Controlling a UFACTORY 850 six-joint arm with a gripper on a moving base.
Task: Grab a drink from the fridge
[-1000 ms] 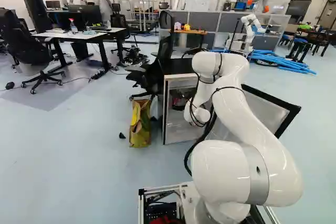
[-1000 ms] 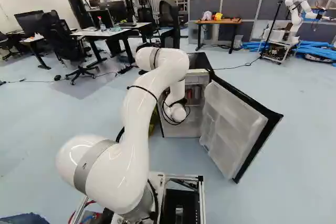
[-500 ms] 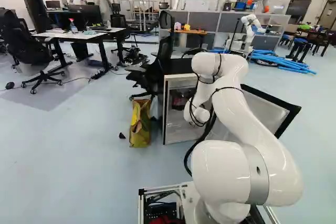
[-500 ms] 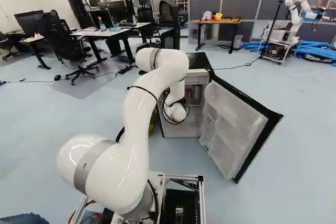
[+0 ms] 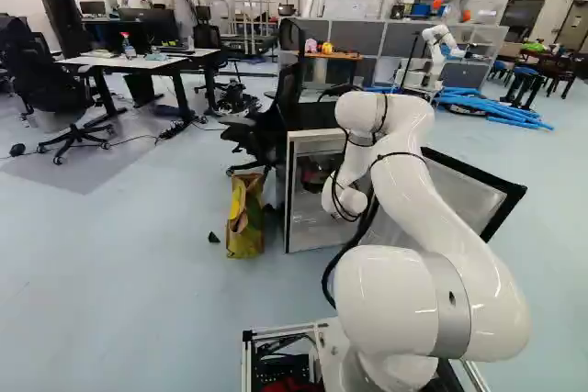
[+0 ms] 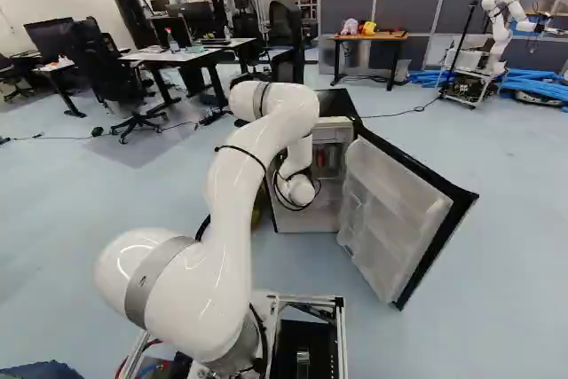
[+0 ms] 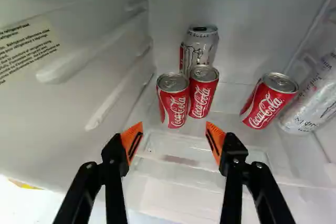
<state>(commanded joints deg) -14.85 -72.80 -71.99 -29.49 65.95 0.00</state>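
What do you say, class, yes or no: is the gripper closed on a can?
No, the wrist view shows the gripper open, its fingers wide apart with no can held between them.

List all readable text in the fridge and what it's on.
"Coca-Cola": red can ahead of the gripper, left of centre between its fingers
"Coca-Cola": red can touching or nearly touching that one
"Coca-Cola": red can near the pale can
"SUGAR": top edge of the silver can; the rest unclear
"MON...": pale can, partly readable
Fridge wall: several lines, too small to read surely
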